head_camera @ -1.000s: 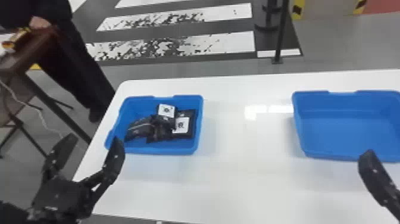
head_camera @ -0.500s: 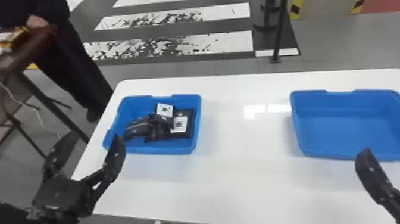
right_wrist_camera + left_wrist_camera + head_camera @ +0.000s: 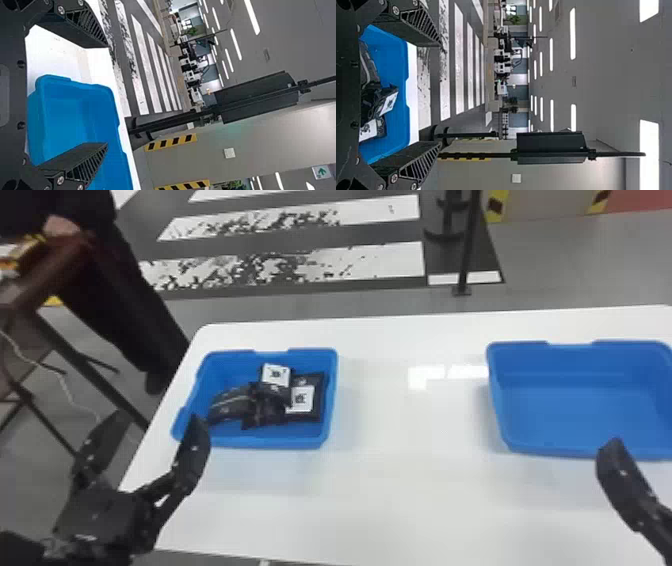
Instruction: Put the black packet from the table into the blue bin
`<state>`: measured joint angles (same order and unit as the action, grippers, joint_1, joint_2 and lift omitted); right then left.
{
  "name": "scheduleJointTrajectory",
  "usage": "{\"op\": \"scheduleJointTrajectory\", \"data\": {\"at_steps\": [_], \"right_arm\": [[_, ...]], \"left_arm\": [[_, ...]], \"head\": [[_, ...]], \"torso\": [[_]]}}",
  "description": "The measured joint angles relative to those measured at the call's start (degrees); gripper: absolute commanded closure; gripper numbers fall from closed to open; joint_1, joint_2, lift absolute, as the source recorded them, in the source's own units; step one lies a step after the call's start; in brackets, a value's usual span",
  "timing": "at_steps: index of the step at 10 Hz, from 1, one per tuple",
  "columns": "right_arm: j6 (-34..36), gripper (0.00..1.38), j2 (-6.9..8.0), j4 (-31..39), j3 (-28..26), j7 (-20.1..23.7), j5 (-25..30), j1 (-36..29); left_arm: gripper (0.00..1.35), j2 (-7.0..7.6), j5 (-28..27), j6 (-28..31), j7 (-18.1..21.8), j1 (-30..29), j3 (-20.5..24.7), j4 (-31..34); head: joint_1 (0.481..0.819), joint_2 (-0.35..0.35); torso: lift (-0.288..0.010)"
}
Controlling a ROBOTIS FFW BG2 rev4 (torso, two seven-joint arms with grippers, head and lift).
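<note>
In your head view, black packets [image 3: 272, 405] piled in the left bin [image 3: 270, 442] at nine o'clock, right bin [image 3: 575, 405] at three on the table [image 3: 400, 500], your left gripper [image 3: 157, 419] at eight, right gripper [image 3: 625, 485] at four, both released, fingers spread.

green arrow [image 3: 322, 171] on white sign [image 3: 315, 172]
</note>
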<state>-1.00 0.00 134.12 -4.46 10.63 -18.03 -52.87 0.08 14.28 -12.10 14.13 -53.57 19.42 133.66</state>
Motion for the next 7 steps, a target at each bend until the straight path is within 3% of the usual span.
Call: {"op": "scheduleJointTrajectory", "data": {"at_steps": [4,7], "right_arm": [[0.02,0.13,0.00,0.70,0.00,-0.54,-0.07,-0.50],[0.01,0.13,0.00,0.81,0.10,-0.62,-0.06,-0.56]], "left_arm": [[0.15,0.47,-0.14,-0.16,-0.16,0.53,-0.75,0.00],[0.15,0.00,-0.65,-0.14,-0.15,0.85,-0.51,0.00]], "head": [[0.695,0.174],[0.695,0.179]], "torso": [[-0.110],[-0.110]]}}
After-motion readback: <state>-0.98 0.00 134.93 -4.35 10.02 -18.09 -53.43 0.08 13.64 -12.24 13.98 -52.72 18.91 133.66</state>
